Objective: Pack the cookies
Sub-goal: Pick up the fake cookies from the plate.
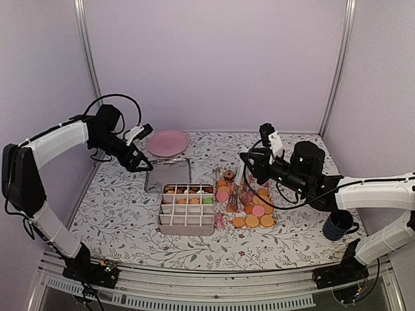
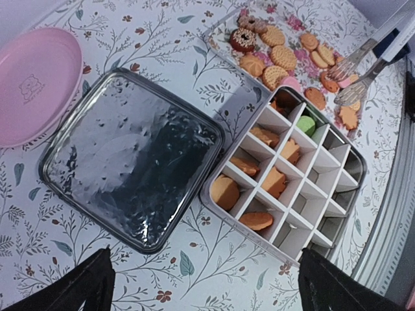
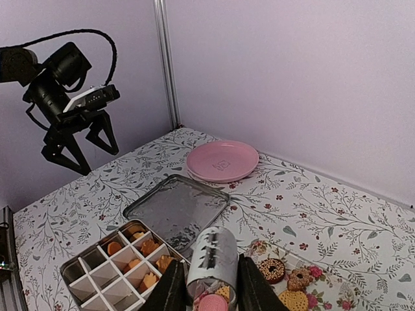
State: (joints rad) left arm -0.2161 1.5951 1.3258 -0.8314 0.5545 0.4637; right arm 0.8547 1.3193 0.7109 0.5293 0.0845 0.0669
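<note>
Loose cookies [image 1: 254,208] lie on a flowered tray right of the divided tin [image 1: 187,230]. Several orange cookies [image 2: 224,192] and a green one sit in the tin's cells. My right gripper [image 1: 249,167] is shut on metal tongs [image 3: 212,256], whose handle loop fills the gap between its fingers [image 3: 254,285]. The tongs' tips [image 2: 353,78] reach down among the tray's cookies [image 2: 279,55]; whether they hold one I cannot tell. My left gripper [image 2: 204,272] hangs open and empty high over the table's left side. In the top view, the left gripper [image 1: 139,165] is by the pink plate.
The tin's shiny lid [image 2: 130,159] lies flat beside the tin, toward the back. A pink plate [image 1: 167,142] stands at the back near the wall. A dark mug [image 1: 338,225] sits at the right front under my right arm. Walls close in the table on three sides.
</note>
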